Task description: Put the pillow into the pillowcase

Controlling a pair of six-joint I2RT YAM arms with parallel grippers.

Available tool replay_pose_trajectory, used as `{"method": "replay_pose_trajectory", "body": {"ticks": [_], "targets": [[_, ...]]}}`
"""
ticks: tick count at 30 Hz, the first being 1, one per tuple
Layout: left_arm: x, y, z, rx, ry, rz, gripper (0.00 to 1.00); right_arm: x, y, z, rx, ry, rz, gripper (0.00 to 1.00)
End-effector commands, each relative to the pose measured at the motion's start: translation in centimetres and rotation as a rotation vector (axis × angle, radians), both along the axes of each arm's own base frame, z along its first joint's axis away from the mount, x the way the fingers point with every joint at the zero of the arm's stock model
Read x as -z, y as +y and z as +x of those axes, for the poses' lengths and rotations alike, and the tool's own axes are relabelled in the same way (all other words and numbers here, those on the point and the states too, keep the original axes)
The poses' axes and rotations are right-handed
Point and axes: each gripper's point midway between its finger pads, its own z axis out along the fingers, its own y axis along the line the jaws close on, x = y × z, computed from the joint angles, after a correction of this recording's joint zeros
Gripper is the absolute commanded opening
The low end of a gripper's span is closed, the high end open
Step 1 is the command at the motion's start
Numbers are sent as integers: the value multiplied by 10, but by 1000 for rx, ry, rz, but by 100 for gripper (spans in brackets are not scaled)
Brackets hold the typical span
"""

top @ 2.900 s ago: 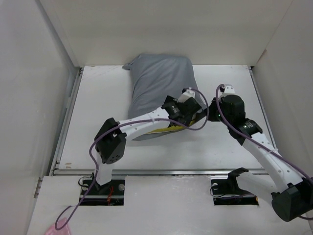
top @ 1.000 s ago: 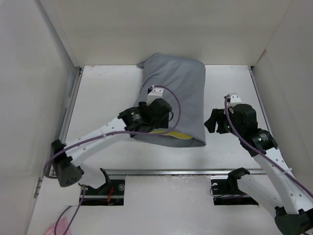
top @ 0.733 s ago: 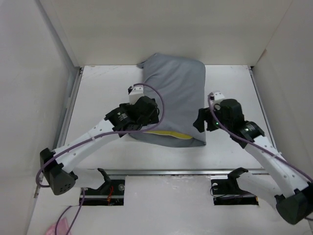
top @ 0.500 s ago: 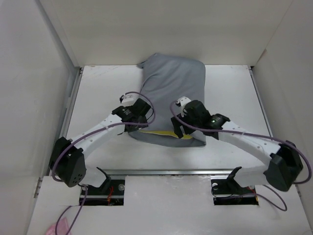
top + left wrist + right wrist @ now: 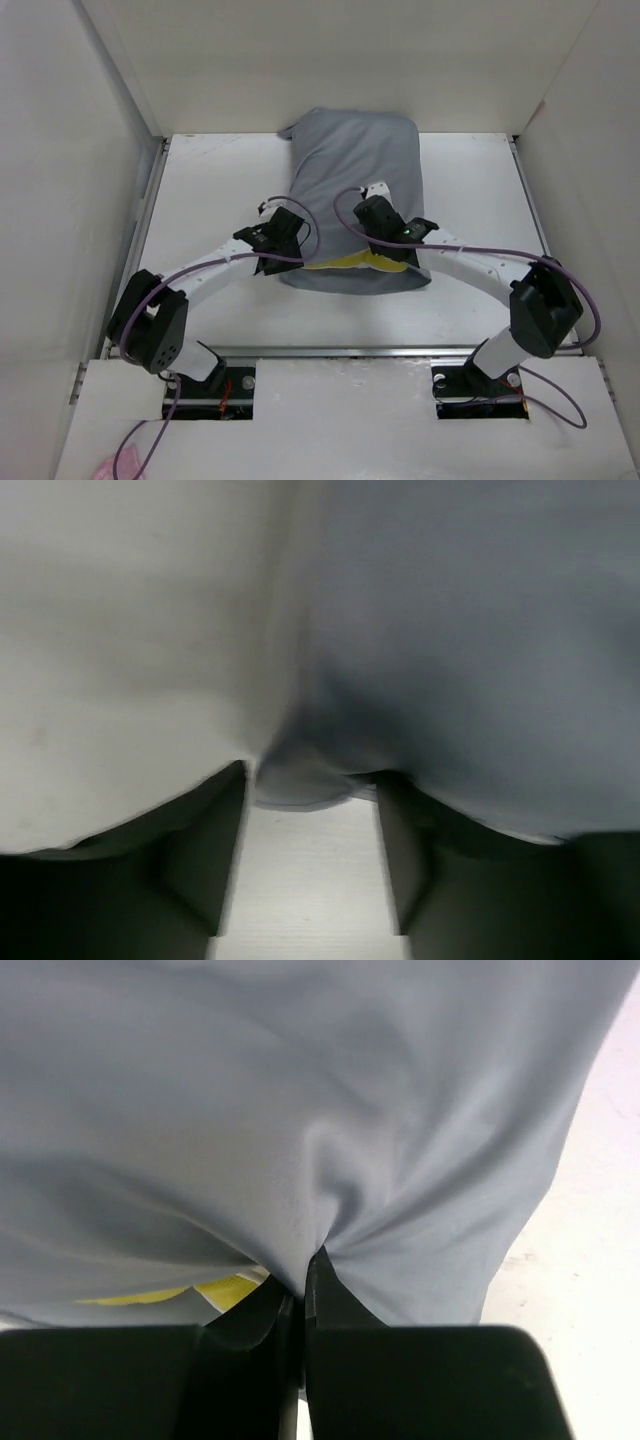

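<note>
Tucked almost wholly inside the pillowcase [image 5: 355, 170], with only a yellow sliver of the pillow [image 5: 345, 262] showing at the near, open end, just below the middle of the overhead view. Seen again low and left in the right wrist view as a thin yellow strip under the grey hem. Lying lengthwise from the top centre of the overhead frame down toward the middle, plump and smooth at the far end, looser and wrinkled at the near one, flat on the white table [image 5: 210, 200]. Pinched near the lower right corner of the sack by the right gripper [image 5: 303, 1260]: black fingers [image 5: 250, 1320] pressed nearly together on a puckered fold of grey cloth, creases fanning upward from the grip, bare table at the right edge of that view. Met at the lower left edge by the left gripper [image 5: 312, 780], low against the tabletop, fingers [image 5: 205, 860] about half open with a small rounded flap of grey cloth lying in the gap, apparently not squeezed; blurred, so contact with either finger impossible to judge. Reached from both sides by the arms, curving in from the bottom corners of the overhead frame. Enclosed left, right and behind by pale walls [image 5: 330, 60].
</note>
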Motion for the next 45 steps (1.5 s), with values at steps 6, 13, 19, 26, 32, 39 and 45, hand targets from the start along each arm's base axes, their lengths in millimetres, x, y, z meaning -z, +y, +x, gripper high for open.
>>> {"method": "replay_pose_trajectory", "body": {"ticks": [6,13,19,26,32,39,45], "targets": [[-32,-105,20,344,-117,-193,0,-41,-67,64,348,-127,52,9],[-63,-137,8,499,-193,-193,0,-76,-97,36,355,-151,201,91],[-103,-154,-9,618,-254,-255,0,-57,-43,-33,-30,-37,384,92],[-115,-154,-16,638,-247,-238,0,-11,-7,-68,-169,81,398,91],[-114,-149,-21,626,-234,-219,0,-6,-10,-38,-6,-24,417,91],[-119,-149,-33,639,-226,-210,0,-39,-12,-6,131,-283,610,76],[-157,-164,-50,711,-280,-276,0,-86,-10,21,123,-603,758,0]]}}
